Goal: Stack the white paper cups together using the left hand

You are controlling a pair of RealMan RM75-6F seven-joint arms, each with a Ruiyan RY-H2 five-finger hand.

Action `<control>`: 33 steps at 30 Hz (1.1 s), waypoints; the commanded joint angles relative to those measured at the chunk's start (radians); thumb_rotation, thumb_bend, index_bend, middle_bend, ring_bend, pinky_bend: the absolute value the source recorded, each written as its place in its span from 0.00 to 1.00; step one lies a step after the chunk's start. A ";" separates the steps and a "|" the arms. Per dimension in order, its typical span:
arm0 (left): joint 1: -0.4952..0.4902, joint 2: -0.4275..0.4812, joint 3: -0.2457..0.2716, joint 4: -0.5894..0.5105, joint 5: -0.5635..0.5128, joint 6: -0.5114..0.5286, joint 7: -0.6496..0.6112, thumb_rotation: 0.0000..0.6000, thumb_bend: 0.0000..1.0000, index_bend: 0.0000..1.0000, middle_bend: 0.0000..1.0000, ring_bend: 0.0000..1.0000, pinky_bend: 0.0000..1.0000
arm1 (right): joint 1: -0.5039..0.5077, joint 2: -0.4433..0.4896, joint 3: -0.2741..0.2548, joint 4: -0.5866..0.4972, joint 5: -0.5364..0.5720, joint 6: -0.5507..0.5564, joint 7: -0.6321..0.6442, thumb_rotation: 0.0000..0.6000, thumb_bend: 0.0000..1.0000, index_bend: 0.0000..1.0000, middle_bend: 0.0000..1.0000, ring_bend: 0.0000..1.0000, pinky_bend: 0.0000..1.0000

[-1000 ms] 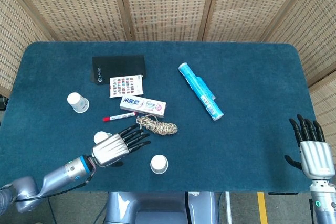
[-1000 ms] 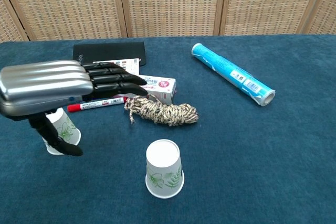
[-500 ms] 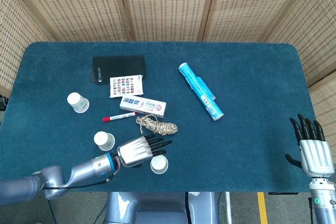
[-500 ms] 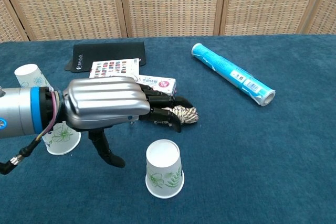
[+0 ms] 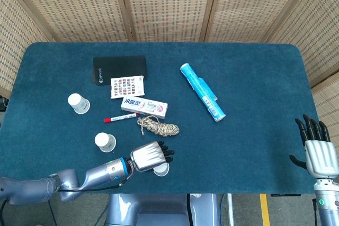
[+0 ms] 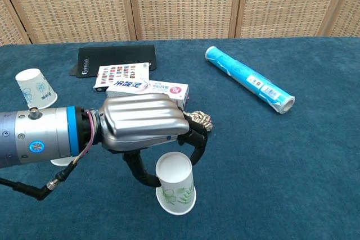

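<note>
The left robot hand has slid over to the nearest paper cup, fingers curling around its top (grip not yet confirmed); grasp beginning.

Teal-carpeted table before folding wicker screens.
Seen from above: rounded far corners on the tabletop, woven rattan panels in pale wooden frames closing off the far side and both flanks. Below the near edge, grey floor with a short yellow stripe. Lit evenly and softly, without hard shadows on the cloth.
</note>
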 commanded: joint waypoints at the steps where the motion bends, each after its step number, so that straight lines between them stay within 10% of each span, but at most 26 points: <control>1: 0.000 -0.003 0.003 -0.002 -0.007 0.011 0.014 1.00 0.28 0.56 0.39 0.45 0.44 | 0.000 0.001 0.000 0.000 0.000 0.000 0.003 1.00 0.00 0.00 0.00 0.00 0.00; 8: 0.005 0.037 -0.016 -0.046 -0.034 0.058 0.018 1.00 0.27 0.57 0.40 0.46 0.44 | -0.003 0.005 -0.003 -0.003 -0.005 0.005 0.008 1.00 0.00 0.00 0.00 0.00 0.00; 21: 0.136 0.496 -0.069 -0.320 -0.219 0.157 0.006 1.00 0.27 0.57 0.40 0.46 0.44 | -0.007 0.007 -0.020 -0.028 -0.044 0.025 -0.007 1.00 0.00 0.00 0.00 0.00 0.00; 33: 0.177 0.484 -0.003 -0.167 -0.186 0.179 -0.162 1.00 0.27 0.57 0.40 0.46 0.44 | -0.010 0.015 -0.025 -0.045 -0.049 0.028 -0.016 1.00 0.00 0.01 0.00 0.00 0.00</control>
